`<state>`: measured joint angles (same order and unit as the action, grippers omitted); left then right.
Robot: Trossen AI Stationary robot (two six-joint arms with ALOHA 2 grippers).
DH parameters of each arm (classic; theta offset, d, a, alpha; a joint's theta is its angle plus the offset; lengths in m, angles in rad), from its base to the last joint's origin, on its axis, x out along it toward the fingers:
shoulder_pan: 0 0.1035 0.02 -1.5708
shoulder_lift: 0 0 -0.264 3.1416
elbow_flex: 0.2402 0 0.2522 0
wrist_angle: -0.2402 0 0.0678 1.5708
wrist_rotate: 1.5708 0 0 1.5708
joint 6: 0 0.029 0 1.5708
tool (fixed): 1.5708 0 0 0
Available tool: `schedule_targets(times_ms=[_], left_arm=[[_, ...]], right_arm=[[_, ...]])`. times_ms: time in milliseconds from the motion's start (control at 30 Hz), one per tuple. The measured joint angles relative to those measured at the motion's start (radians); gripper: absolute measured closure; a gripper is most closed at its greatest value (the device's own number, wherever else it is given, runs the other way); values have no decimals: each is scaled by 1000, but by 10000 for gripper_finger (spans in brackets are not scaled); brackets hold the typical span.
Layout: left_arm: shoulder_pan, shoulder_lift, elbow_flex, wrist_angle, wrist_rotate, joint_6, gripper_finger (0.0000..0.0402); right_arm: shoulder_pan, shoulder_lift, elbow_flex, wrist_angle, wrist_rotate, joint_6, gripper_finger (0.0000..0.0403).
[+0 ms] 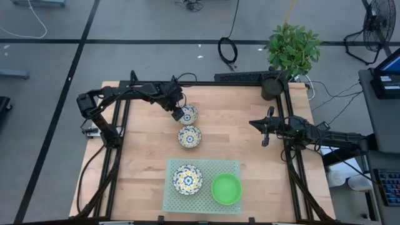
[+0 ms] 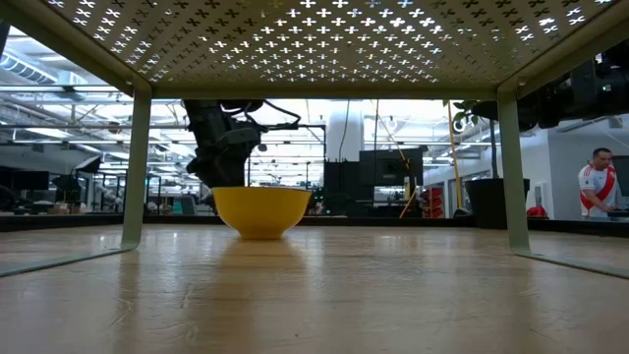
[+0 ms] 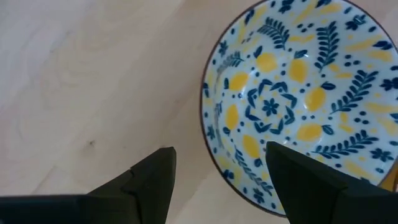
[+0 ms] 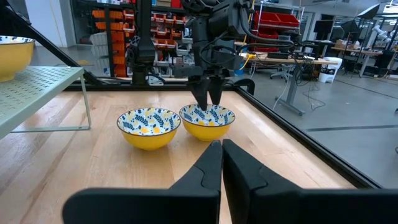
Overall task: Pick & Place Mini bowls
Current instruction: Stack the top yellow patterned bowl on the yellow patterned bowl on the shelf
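Two floral mini bowls, white and blue inside and yellow outside, stand side by side on the wood table: the far one [image 1: 189, 114] [image 4: 208, 120] and the near one [image 1: 189, 136] [image 4: 148, 127]. A third floral bowl [image 1: 187, 179] and a green bowl [image 1: 226, 189] rest on the pale-green perforated rack [image 1: 206, 165]. My left gripper [image 1: 179, 114] [image 3: 221, 149] [image 4: 208, 99] is open and points down over the far bowl's rim [image 3: 208, 134], one finger inside and one outside. I see no touch. My right gripper [image 1: 256, 123] [image 4: 221, 149] is shut and waits at the table's right side.
The rack stands on legs [image 2: 135, 167] near the table's near edge; the low view looks out from under it. A potted plant [image 1: 275, 84] sits at the far right corner. Bare wood lies between the two bowls and my right gripper. A person [image 2: 598, 187] stands in the room beyond.
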<state>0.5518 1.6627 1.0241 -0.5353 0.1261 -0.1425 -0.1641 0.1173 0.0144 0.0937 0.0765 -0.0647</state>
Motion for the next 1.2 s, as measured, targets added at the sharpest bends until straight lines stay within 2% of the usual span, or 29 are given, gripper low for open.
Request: schedule_targets(times_ms=[200,533,1200], left_arm=[[0,3,0,-6,-3,2,149],[-3,99,-1,15,-3,30,149],[-2,45,0,86,-23,29,149]], right_arm=[[0,0,0,0,0,0,403],[0,0,0,0,0,0,403],[0,0,0,0,0,0,403]])
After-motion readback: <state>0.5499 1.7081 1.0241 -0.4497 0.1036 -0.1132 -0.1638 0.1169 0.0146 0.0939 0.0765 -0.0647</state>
